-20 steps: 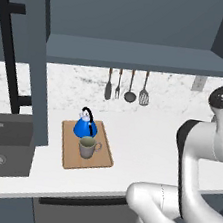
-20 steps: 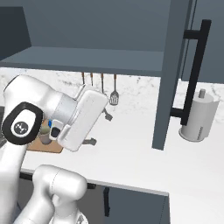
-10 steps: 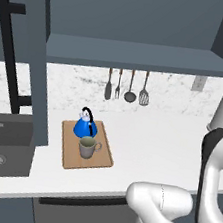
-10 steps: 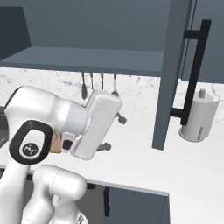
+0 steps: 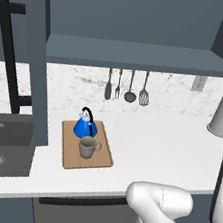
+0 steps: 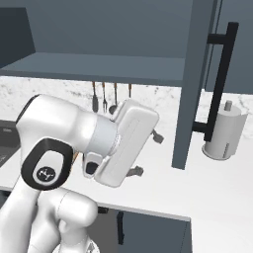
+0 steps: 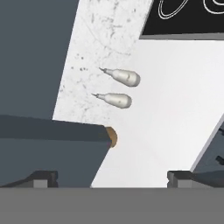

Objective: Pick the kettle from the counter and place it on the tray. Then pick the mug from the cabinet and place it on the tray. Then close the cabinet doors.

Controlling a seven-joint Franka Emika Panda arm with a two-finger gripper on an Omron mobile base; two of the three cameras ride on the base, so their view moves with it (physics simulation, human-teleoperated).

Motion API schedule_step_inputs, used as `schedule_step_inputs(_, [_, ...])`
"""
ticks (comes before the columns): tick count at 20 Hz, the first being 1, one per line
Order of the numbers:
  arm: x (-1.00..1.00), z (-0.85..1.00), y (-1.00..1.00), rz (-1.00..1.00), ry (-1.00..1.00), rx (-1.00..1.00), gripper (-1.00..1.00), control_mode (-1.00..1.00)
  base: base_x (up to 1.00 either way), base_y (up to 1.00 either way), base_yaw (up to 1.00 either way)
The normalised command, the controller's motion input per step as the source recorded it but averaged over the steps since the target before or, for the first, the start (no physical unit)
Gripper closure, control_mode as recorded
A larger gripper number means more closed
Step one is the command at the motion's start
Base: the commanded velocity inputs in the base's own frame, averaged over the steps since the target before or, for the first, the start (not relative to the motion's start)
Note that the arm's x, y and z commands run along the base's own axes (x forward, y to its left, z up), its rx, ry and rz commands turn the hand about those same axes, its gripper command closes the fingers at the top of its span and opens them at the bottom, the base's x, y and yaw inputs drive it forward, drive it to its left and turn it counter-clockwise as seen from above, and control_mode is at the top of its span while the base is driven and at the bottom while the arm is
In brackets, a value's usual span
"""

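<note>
- At the far left you have the left cabinet door [image 5: 33, 56], swung out over the sink [image 5: 2, 143] with its black bar handle facing you; it has not been closed.
- Just right of it, the tray [image 5: 104, 158] lies on the counter [image 5: 169, 142] with the kettle [image 5: 86, 127] on its far half and the mug [image 5: 88, 147] touching distance in front of it. Both placing steps look finished, so only the doors appear to remain.
- The cabinet [image 5: 142, 55] above stands open, its shelf bare.
- Further right, the gripper [image 6: 146, 153] sits in front of the right door [image 6: 192, 84]. Its fingers [image 6: 157, 137] stand apart with nothing between them, probably so they can meet that door.
- The roll holder [image 6: 220, 131] stands at the far right of the counter, behind the door.
- Against half a second ago, the hand has travelled right and a little lower, bringing the fingers closer to the right door's edge; the arm has left most of the left base view. Kettle, mug and tray have not shifted.
</note>
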Motion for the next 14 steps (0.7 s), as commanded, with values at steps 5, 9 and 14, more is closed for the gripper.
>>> schedule_step_inputs(5, [-0.17,0.16,-0.42,0.00,0.00,-0.05,-1.00,-1.00,0.00,0.00,0.00])
schedule_step_inputs(9, [-0.11,0.17,-0.48,0.03,0.00,-0.05,-1.00,-1.00,0.00,0.00,0.00])
schedule_step_inputs(14, [-0.25,0.08,-0.42,0.02,0.00,-0.02,-1.00,-1.00,0.00,0.00,0.00])
